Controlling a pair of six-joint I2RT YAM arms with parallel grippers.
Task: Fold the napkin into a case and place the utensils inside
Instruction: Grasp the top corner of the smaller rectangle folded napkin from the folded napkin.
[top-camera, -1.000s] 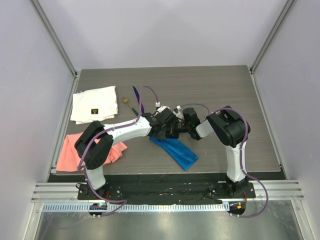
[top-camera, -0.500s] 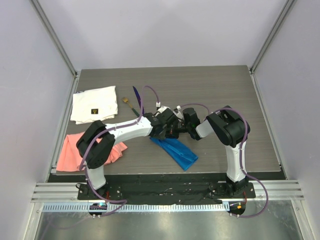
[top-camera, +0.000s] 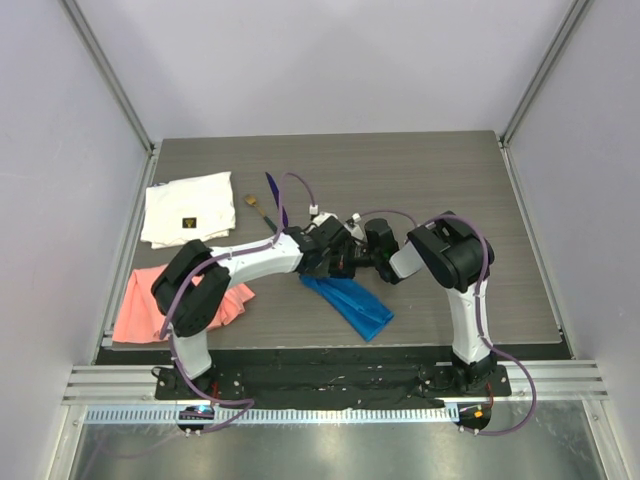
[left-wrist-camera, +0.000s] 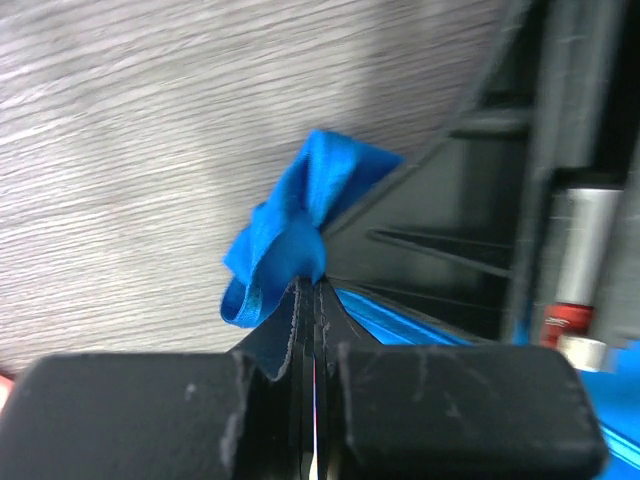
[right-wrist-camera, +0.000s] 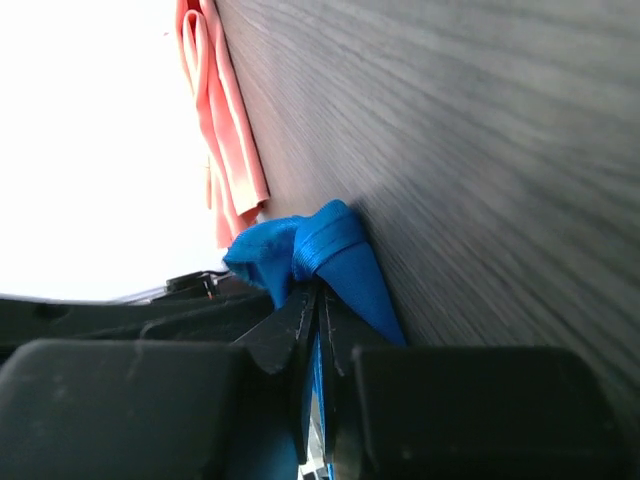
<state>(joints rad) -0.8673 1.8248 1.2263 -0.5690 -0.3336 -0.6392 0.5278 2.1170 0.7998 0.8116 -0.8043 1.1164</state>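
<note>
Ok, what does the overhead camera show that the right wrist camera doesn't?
Only overhead: the white cloth with its dark label, and the purple utensil with the green-handled utensil beside it. Only the right wrist: the right gripper pinched shut on a bunched fold of the blue napkin. Both: the blue napkin, the salmon-pink cloth and the grey wood-grain table.

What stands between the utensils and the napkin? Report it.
Seen from above, the left arm lies across the straight line from the utensils to the napkin; nothing else visible does. The left hand and right hand both pinch the napkin.
</note>
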